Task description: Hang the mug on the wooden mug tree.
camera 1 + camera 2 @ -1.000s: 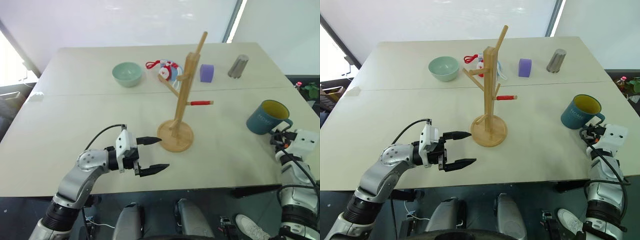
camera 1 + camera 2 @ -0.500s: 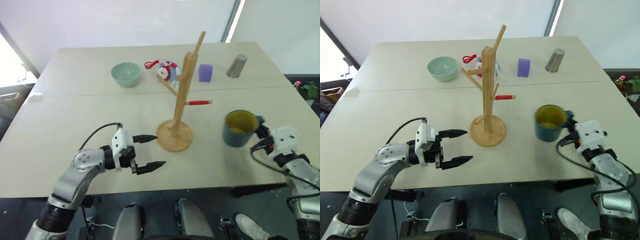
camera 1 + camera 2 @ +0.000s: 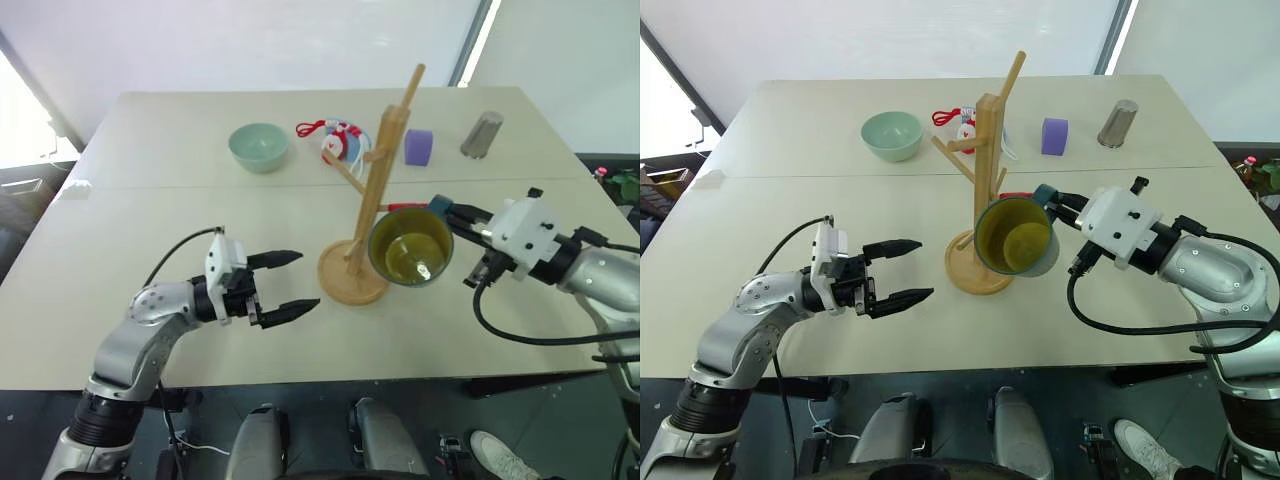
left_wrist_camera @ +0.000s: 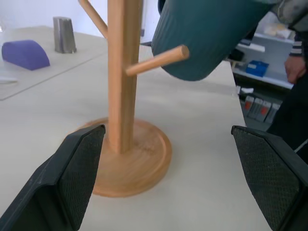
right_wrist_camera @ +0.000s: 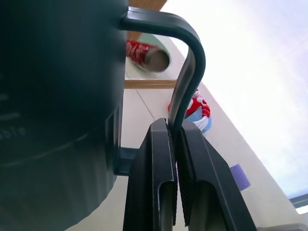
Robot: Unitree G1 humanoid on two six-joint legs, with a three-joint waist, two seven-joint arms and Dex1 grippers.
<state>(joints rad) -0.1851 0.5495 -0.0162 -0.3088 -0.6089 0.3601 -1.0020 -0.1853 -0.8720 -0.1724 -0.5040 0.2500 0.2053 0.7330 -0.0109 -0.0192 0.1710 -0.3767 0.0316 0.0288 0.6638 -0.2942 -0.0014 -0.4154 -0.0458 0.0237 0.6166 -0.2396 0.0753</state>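
The dark teal-blue mug with a yellow interior [image 3: 1016, 236] hung in the air beside the right of the tall light-wood mug tree on its round disc base [image 3: 982, 190], tipped on its side so that its open mouth faced the camera. The right gripper [image 5: 174, 144] was clenched on the mug's thin loop handle [image 5: 185, 72], its 2 black fingers pressed flat against the strap. The mug's rim covered the tree's red-tipped peg, leaving just a sliver of red behind it, and overlapped the right edge of the base. In the left wrist view, a bare lower peg [image 4: 156, 60] stuck out just under the mug's ribbed wall; whether they touched was unclear.

The left gripper [image 3: 282, 285] hovered low over the table [image 3: 150, 230] to the left of the base, its jaws spread wide and holding nothing.

Along the far side stood a pale green bowl [image 3: 891, 135], a red-and-white trinket [image 3: 335, 140] partly screened by the post, a purple block [image 3: 1054, 136] and a grey metal cylinder [image 3: 1116, 122]. A person's hand [image 4: 292, 67] showed at the edge of the left wrist view.
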